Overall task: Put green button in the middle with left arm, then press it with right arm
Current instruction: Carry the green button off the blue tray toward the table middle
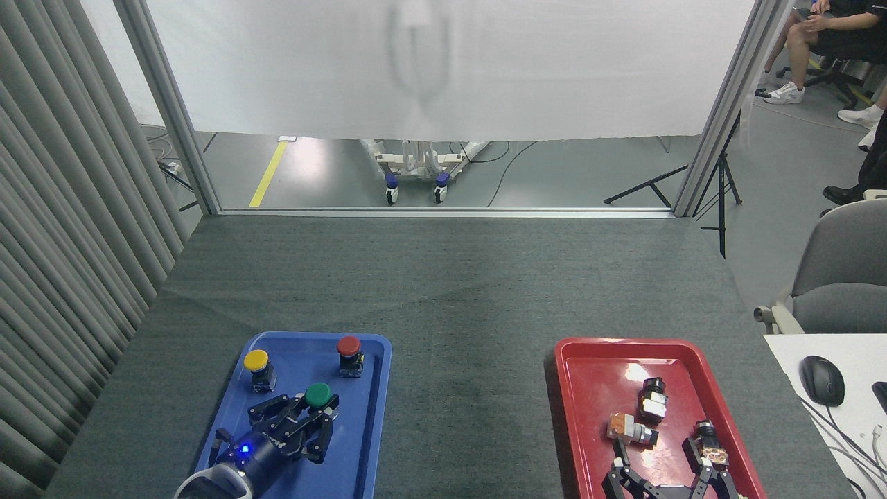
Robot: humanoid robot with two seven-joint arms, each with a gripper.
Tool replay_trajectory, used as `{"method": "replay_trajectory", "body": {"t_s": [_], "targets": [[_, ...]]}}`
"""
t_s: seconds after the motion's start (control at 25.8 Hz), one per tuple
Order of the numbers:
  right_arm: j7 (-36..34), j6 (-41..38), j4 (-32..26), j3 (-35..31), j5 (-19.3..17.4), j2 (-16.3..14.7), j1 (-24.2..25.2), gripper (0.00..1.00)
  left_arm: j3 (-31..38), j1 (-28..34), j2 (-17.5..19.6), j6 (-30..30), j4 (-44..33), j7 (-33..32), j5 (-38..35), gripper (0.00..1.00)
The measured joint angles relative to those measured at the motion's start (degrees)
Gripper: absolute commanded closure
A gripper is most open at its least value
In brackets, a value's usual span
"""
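Looking near to far, you've got the left gripper (303,410) over the blue tray (367,416), fingers closed in around the green button (319,395); only the green cap shows between the fingertips, its base is hidden, so you can't tell whether it's lifted or sitting on the tray. The blue wrist light is lit. The right gripper (665,461) sits at the bottom edge over the red tray (589,388), fingers spread, grasping nothing. Three small switch parts (651,400) lie in that tray; one is just beside a right fingertip. Further back in the blue tray you see the yellow button (257,365) and red button (348,351), both upright and apart. The grey table middle (471,346) lies between the trays. Behind the table hangs a white curtain (443,62).
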Motion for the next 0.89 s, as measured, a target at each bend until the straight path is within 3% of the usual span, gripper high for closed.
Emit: {"method": "replay_trajectory", "body": {"t_s": [0.12,0.23,0.5,0.89], "targets": [[0.03,0.0,0.0,0.0,0.0,-0.01,0.0,0.0,-0.73,0.4,-1.22,-0.72,-6.13,0.1,0.13,1.0],[0.03,0.0,0.0,0.0,0.0,-0.01,0.0,0.0,-3.63,0.39,-5.33,-0.94,-9.41,0.05,-0.86,1.0],[0.04,0.0,0.0,0.0,0.0,-0.02,0.0,0.0,-7.79,-1.09,-16.79,-0.13,-3.0,-0.23,-11.73,1.0],[0.07,-0.19,0.14,0.0,-0.01,-0.02,0.0,0.0,-13.22,-1.89,-19.4,3.06,3.41,-0.24,-15.78,1.0]]}}
